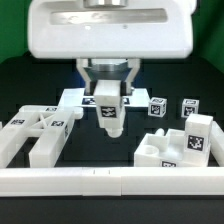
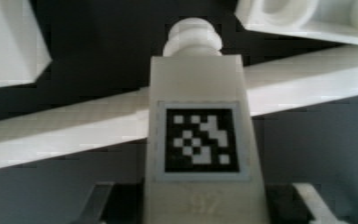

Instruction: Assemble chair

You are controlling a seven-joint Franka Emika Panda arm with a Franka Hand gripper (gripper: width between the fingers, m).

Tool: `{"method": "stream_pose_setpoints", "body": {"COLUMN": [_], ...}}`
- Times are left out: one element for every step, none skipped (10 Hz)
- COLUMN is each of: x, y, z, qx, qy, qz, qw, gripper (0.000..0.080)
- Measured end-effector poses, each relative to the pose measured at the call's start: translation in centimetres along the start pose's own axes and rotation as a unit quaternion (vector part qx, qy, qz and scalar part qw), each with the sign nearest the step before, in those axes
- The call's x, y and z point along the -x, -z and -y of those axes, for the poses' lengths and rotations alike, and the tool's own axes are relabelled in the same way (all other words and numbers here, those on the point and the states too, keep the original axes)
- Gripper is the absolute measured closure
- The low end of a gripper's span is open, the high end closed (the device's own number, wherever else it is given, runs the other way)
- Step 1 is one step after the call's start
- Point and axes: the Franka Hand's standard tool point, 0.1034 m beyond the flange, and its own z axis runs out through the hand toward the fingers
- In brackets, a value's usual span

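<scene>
Gripper (image 1: 108,94) clamped on a tagged white leg bar (image 1: 110,120), held upright over the dark bench (image 1: 100,152), between flat slabs (image 1: 38,135) on the exterior view's left and seat block (image 1: 180,148) on its right.

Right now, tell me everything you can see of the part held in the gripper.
The leg bar is a glossy white, blocky plastic piece, held upright in the gripper, whose jaws clamp its upper end. A black-and-white square tag sits on one flat face. In the wrist view its far end narrows to a rounded peg. It hangs between the other white parts, touching none of them; whether its tip meets the table I cannot tell.
</scene>
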Motion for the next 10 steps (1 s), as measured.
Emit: {"method": "stream_pose_setpoints", "body": {"x": [-0.1, 0.0, 0.1, 0.3, 1.0, 1.0, 1.1, 0.8, 0.4, 1.5], "y": [0.0, 0.0, -0.1, 0.0, -0.2, -0.4, -0.5, -0.4, -0.3, -0.5], "z": [-0.1, 0.0, 0.4, 1.9, 4.0, 4.7, 4.6, 4.6, 4.9, 5.4], "qx": [0.0, -0.001, -0.003, -0.008, -0.012, -0.013, -0.012, -0.013, -0.015, -0.014], "qy": [-0.001, -0.003, -0.013, -0.038, -0.045, -0.04, -0.039, -0.039, -0.033, -0.024], "qz": [0.0, -0.002, -0.005, -0.01, -0.011, -0.027, -0.025, -0.037, -0.09, -0.133], "qw": [1.0, 1.0, 1.0, 0.999, 0.999, 0.999, 0.999, 0.998, 0.995, 0.991], "gripper": [0.0509, 0.0509, 0.0509, 0.0509, 0.0509, 0.0509, 0.0509, 0.0509, 0.0509, 0.0509]}}
